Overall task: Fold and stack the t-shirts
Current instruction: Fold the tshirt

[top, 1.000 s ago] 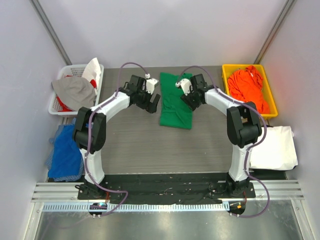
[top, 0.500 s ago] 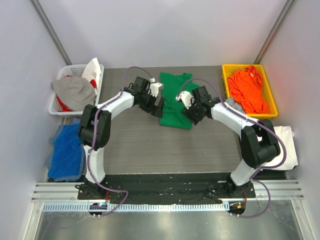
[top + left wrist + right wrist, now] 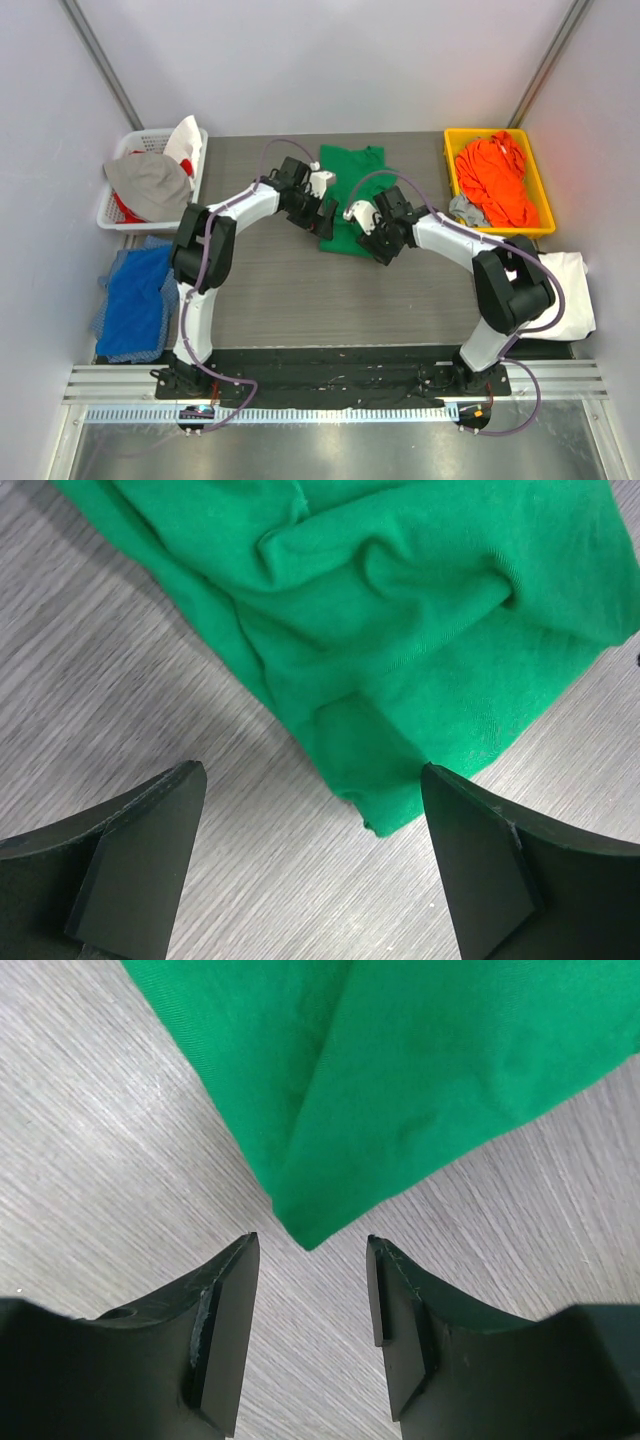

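Observation:
The green t-shirt (image 3: 352, 190) lies as a folded strip in the middle of the table. My left gripper (image 3: 326, 214) is open and empty at the shirt's near left corner; in the left wrist view (image 3: 312, 772) that corner (image 3: 385, 820) lies between the wide-apart fingers. My right gripper (image 3: 377, 243) is open and empty at the near right corner; in the right wrist view (image 3: 311, 1242) the corner tip (image 3: 305, 1238) sits just at the gap between the fingertips. The orange t-shirt (image 3: 497, 178) is heaped in a yellow bin (image 3: 450, 140). The white t-shirt (image 3: 560, 300) lies folded at the right edge.
A white basket (image 3: 130, 140) with grey and white cloth stands at the back left. A blue cloth (image 3: 135, 300) lies off the table's left edge. A small grey cloth (image 3: 463, 210) lies by the yellow bin.
Both grippers have moved nearer along the green shirt, from its sides down to its near corners. The left went right and nearer, the right went straight nearer. The shirt has barely moved.

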You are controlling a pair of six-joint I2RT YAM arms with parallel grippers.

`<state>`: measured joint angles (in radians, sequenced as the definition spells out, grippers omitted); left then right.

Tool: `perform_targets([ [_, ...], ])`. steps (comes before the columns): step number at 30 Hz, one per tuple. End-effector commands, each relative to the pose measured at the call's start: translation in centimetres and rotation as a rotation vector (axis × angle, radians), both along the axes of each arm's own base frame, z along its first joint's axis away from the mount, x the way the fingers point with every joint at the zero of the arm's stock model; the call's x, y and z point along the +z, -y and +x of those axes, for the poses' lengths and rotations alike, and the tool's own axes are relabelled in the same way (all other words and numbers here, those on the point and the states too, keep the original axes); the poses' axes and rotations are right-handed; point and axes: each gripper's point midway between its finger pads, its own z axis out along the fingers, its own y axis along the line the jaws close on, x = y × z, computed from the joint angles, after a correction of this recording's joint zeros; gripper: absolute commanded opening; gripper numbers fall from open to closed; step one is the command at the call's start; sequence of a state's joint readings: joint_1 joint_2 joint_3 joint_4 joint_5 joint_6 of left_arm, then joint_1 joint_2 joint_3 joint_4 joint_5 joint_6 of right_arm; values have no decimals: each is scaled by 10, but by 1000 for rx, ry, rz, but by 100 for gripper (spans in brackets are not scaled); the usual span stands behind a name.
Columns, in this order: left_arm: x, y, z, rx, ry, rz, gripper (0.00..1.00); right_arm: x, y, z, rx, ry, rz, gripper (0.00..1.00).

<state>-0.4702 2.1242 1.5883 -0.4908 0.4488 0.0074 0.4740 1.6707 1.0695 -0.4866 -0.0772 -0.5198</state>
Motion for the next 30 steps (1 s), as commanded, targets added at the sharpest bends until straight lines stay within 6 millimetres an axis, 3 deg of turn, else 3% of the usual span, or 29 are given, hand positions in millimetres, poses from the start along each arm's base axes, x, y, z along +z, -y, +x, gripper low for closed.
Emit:
perform_targets([
  [1, 3, 12, 0, -24, -4, -20, 95, 4, -12, 13, 4, 24, 39, 53],
  [9, -6, 26, -10, -59, -25, -19, 95, -8, -17, 18, 13, 9, 42, 52],
  [16, -14, 20, -25, -51, -61, 0, 93, -7, -19, 26, 17, 26, 37, 50],
  [26, -25, 19, -32, -62, -89, 8, 74, -11, -23, 35, 24, 30, 32, 49],
  [30, -29, 18, -34, -63, -101, 11, 60, -17, -23, 35, 27, 17, 27, 39],
])
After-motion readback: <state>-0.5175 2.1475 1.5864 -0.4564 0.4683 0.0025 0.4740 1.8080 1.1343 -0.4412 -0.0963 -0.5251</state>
